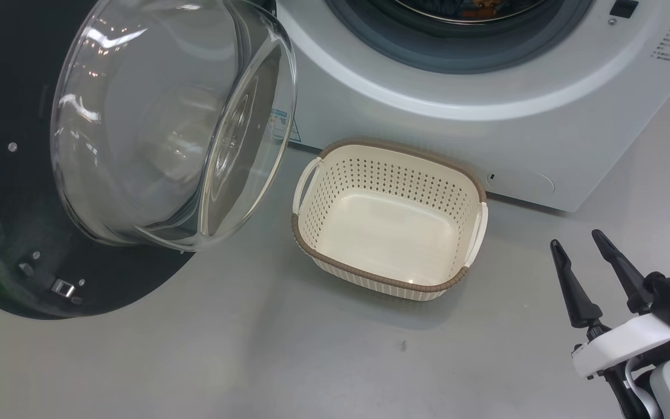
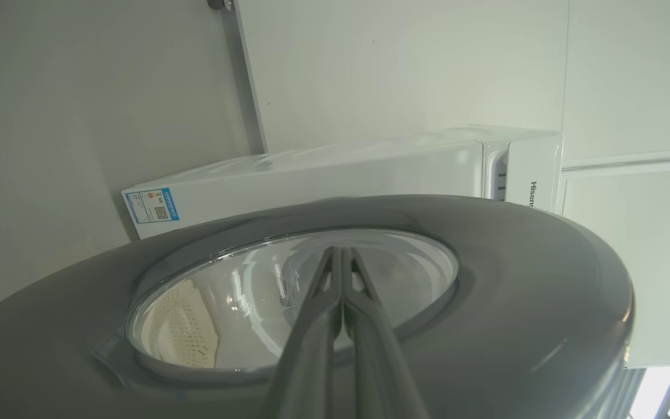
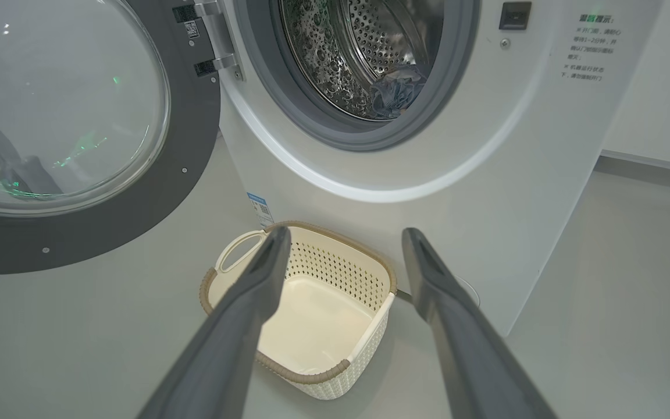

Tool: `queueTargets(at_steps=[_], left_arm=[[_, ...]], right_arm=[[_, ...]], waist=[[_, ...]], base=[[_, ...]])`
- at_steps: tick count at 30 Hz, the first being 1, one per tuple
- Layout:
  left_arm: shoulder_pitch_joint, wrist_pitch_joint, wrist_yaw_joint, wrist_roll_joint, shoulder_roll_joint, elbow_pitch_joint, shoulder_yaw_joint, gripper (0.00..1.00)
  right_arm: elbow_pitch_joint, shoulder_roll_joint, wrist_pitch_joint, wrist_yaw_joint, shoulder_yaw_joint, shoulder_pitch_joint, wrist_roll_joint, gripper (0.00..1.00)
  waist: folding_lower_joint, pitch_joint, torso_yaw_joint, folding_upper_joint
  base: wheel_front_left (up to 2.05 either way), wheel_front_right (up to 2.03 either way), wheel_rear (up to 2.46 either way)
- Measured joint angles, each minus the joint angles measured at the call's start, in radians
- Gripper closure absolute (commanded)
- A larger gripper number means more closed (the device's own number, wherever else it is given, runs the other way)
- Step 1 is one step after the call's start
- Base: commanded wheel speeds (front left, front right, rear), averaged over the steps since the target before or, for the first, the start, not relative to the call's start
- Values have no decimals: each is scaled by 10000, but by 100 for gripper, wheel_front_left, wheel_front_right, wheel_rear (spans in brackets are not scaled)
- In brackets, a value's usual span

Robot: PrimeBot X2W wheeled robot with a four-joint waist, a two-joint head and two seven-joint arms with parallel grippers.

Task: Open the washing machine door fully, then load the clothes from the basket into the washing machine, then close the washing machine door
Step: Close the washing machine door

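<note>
Now: basket (image 1: 390, 230) stands empty on the floor (image 1: 253, 361), just before the washer (image 1: 486, 134). Clothes (image 3: 396, 93) lie as a bluish bundle low in the drum (image 3: 335, 52).

Judgement: loading is done and the closing step is in hand.

Door (image 1: 3, 174) is swung wide, with its glass bowl (image 1: 160, 128) bulging toward the head camera.

Left gripper (image 2: 342, 251) sits at the door's outer face, fingers pressed together with nothing between them. Its tips are over the window; whether they touch it cannot be told.

Right gripper (image 1: 576, 238) is low at right, well apart from the basket, fingers spread wide and empty.

Next move, as I read it: the left arm pushes the outer face round the hinge (image 3: 224, 60) toward the opening until the door locks. Risks:
- Thin closed tips may slip on smooth glass.
- The basket lies near the swing path, so check that it clears.
</note>
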Motion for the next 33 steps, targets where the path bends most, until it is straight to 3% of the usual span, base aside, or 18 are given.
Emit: queueTargets(at_steps=[20, 33], left_arm=[[873, 1329, -2, -13, -169, -2132, -930, 100], [1434, 1833, -2, -244, -688, -3682, -1438, 100]], right_arm=[[17, 761, 0, 0, -190, 14, 8, 0], [59, 1139, 0, 0, -190, 12, 8, 0]], waist=[[0, -259, -312, 0], [0, -423, -916, 0]], base=[[0, 0, 0], [0, 0, 0]])
